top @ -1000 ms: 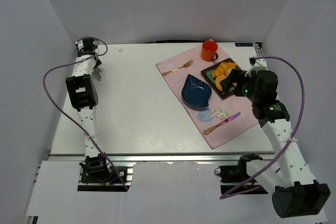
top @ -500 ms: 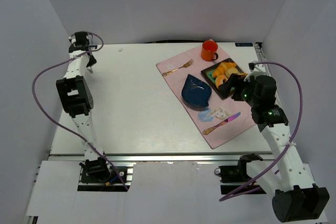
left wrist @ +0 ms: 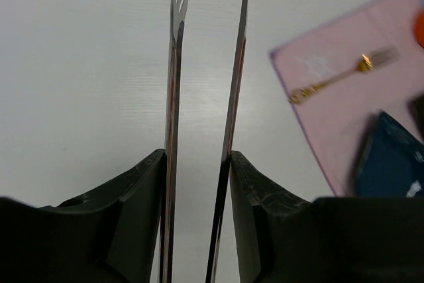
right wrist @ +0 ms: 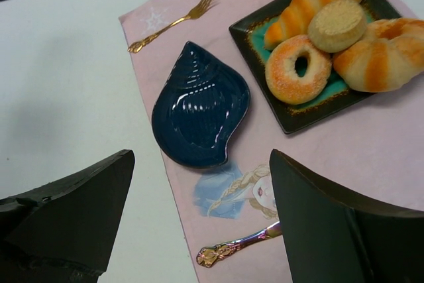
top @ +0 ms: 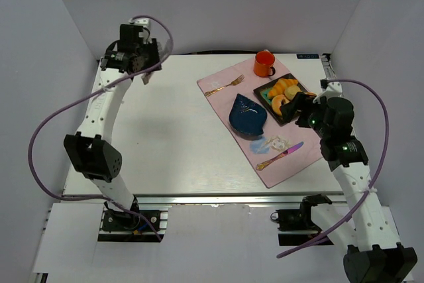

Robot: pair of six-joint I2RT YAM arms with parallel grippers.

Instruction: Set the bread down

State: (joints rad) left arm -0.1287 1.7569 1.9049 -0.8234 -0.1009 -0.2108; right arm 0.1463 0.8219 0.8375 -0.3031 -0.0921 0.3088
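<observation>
My right gripper (right wrist: 200,157): jaws wide apart, empty, near tray (right wrist: 291,121). On tray: one bread (right wrist: 339,24), one bagel (right wrist: 298,69), two croissants (right wrist: 381,54). My left gripper (left wrist: 197,154): clamped on one tongs pair (left wrist: 173,64), well apart from tray.

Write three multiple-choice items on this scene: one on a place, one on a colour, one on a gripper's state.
1. The bread lies: A on the blue dish; B on the black tray; C on the bare table.
2. The mug is: A orange; B green; C white.
3. The right gripper is: A shut on the bread; B shut on a fork; C open and empty.
Key: B, it sits among the pastries on that tray; A, plainly orange from above; C, its jaws stand wide apart, nothing between.
</observation>
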